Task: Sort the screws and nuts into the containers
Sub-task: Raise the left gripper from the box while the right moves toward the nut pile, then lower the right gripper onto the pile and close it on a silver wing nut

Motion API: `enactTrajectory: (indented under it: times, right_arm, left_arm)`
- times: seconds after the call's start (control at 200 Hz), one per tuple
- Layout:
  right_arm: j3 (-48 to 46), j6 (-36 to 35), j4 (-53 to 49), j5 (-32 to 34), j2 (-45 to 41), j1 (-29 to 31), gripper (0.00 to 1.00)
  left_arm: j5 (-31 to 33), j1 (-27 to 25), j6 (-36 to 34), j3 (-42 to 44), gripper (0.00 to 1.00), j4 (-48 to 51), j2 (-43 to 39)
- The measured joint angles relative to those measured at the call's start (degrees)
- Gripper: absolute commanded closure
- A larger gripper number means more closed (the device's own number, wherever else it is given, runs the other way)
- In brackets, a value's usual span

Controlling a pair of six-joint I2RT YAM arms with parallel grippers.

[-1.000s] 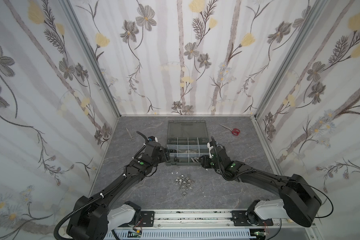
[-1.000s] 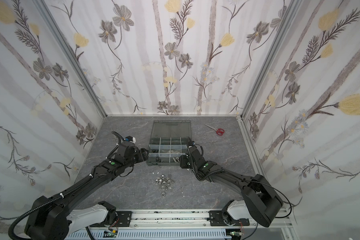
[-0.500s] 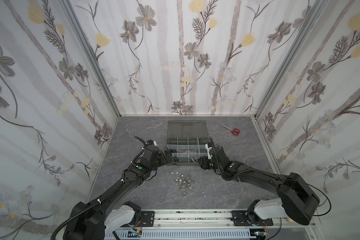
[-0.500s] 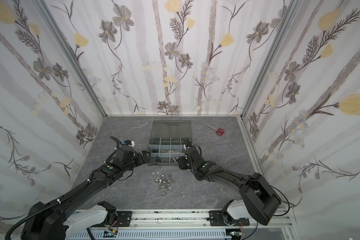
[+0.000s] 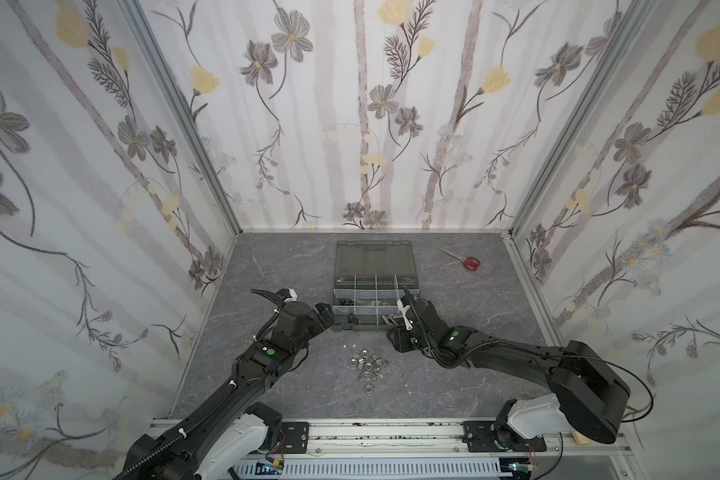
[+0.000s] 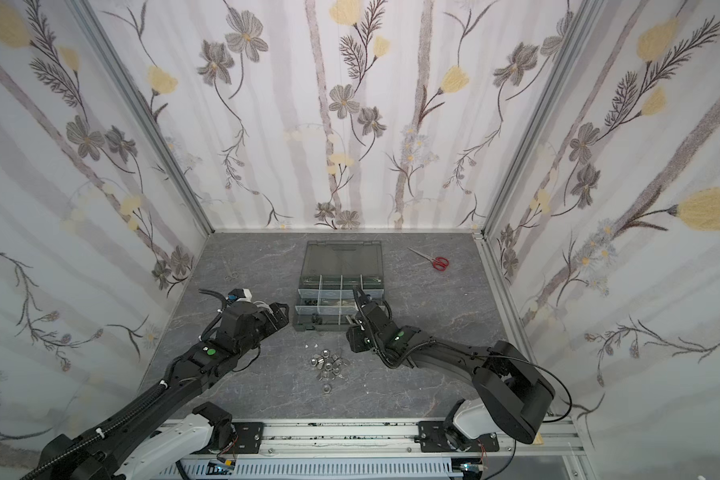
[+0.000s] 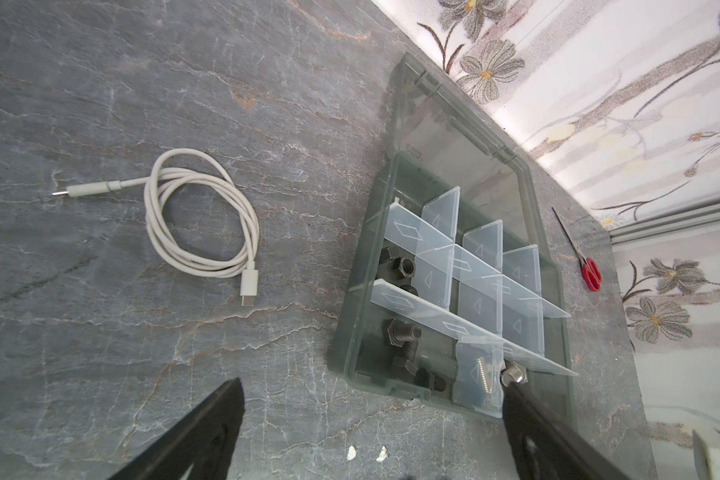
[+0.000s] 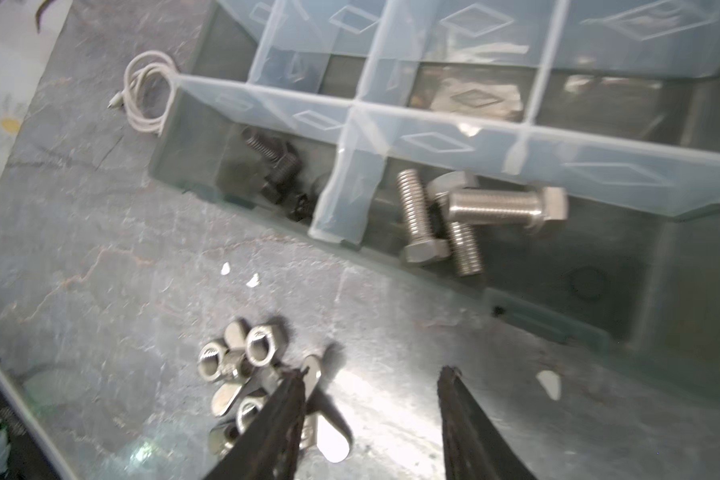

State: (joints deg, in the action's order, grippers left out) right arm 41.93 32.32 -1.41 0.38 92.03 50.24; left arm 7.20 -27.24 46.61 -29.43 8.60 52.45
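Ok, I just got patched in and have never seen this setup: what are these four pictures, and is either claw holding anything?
Two robot arms work at a grey table, each ending in a two-finger gripper. The two wide pictures look down from overhead; each close-up comes from a camera on one wrist. The left gripper is open and empty beside the organizer case. The right gripper is open near the pile of silver nuts, holding nothing. Silver bolts and black bolts lie in neighbouring compartments. Red-handled scissors and a white cable lie aside.
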Motion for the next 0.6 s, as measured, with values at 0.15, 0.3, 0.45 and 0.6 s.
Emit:
enactTrajectory:
  times: [0.15,0.3,0.45,0.6]
  right_arm:
    - [1.9,-0.9,-3.3,0.1,2.8,1.5,0.47]
    - [5.3,-2.0,-4.8,0.0,4.7,3.5,0.48]
    - [7.7,-3.1,-6.7,-0.7,6.7,5.3,0.48]
    - [10.6,-4.0,-7.7,-1.5,9.6,6.6,0.50]
  left_arm:
    - [-1.8,0.0,0.0,0.2,0.01,0.0,1.1]
    - [-2.7,0.0,-1.0,0.5,0.04,0.0,1.2]
    - [-2.6,0.0,-1.6,0.9,0.05,-0.2,-0.2]
    - [-1.8,0.0,-1.8,2.0,0.05,-0.3,-1.9]
